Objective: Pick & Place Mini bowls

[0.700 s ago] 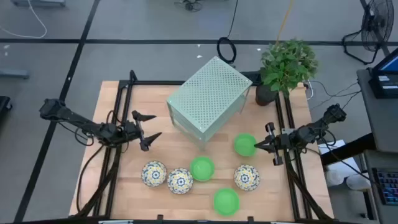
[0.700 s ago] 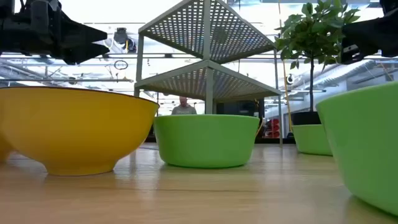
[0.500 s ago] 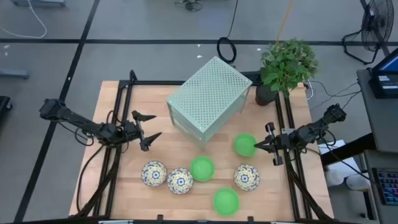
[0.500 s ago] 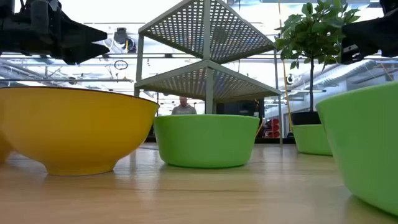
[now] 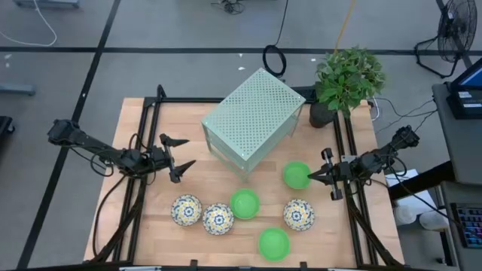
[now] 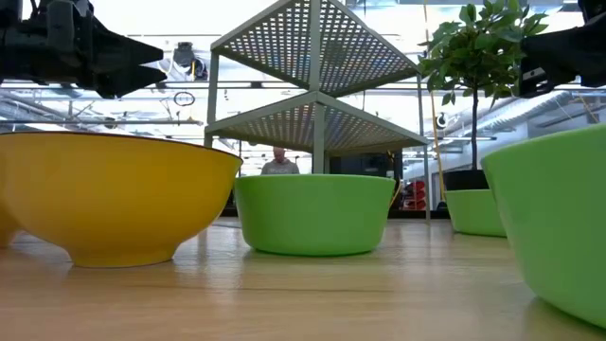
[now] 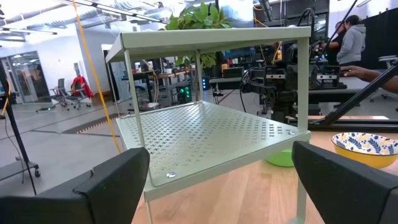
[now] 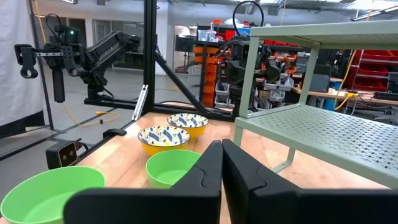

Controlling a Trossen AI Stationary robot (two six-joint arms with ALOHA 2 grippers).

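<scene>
Three plain green mini bowls [image 5: 296, 175] [image 5: 244, 203] [image 5: 273, 244] and three floral mini bowls [image 5: 186, 210] [image 5: 218, 218] [image 5: 299, 214] rest on the wooden table's near half. My left gripper [image 5: 181, 153] hovers open at the table's left, empty, pointing at the perforated box; its fingers [image 7: 112, 186] frame the box's lower shelf. At the right, my right gripper [image 5: 312, 175] is shut and empty, its tip just beside the rim of the rightmost green bowl. The right wrist view looks past the shut fingers [image 8: 205, 174] at two green bowls [image 8: 173, 168] and two floral ones [image 8: 163, 137].
A pale-green perforated box [image 5: 252, 119] with open shelves stands tilted at the table's back middle. A potted plant [image 5: 346, 79] stands at the back right corner. Black frame rails [image 5: 147, 143] run along both table sides. A person [image 6: 278, 163] shows far behind.
</scene>
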